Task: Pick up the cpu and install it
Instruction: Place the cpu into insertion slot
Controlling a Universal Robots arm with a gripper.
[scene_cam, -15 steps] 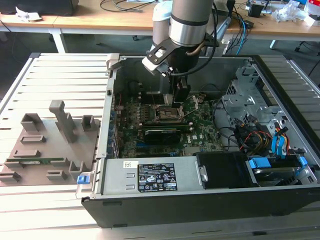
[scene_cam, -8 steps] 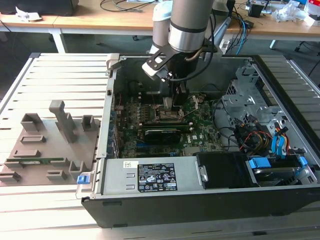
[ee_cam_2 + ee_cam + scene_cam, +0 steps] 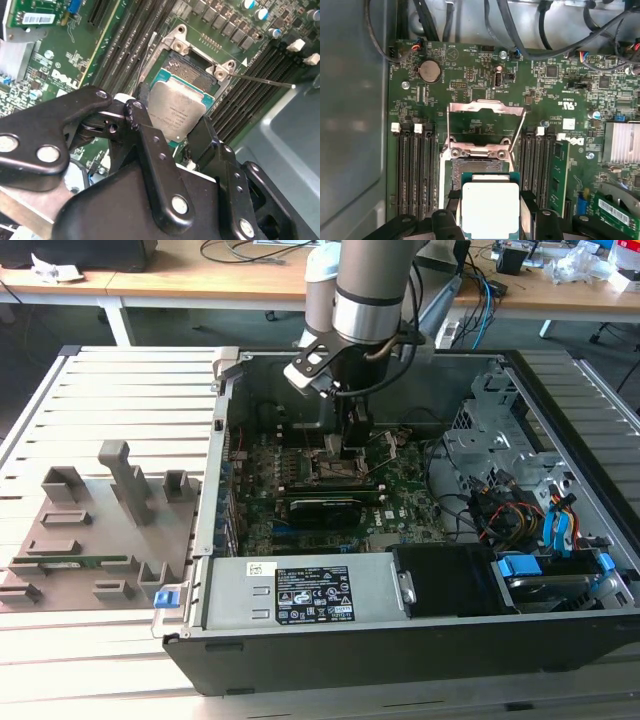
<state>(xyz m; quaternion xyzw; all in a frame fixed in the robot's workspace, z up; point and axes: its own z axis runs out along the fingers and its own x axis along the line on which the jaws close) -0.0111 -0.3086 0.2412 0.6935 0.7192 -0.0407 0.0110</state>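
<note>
The cpu, a flat square chip with a silvery top and thin green rim, sits between the two black fingers of my gripper, which is shut on it. In the second wrist view the cpu hangs tilted just over the open socket, partly covering it, with the gripper on two opposite edges. The socket's load plate is flipped up, and the socket shows beyond the chip. In the exterior view the gripper is lowered into the computer case over the socket.
Black memory slots flank the socket on both sides, one holding a green memory stick. Cables and drive bays crowd the case toward the exterior view's right. A grey fixture tray lies outside the case on the slatted table.
</note>
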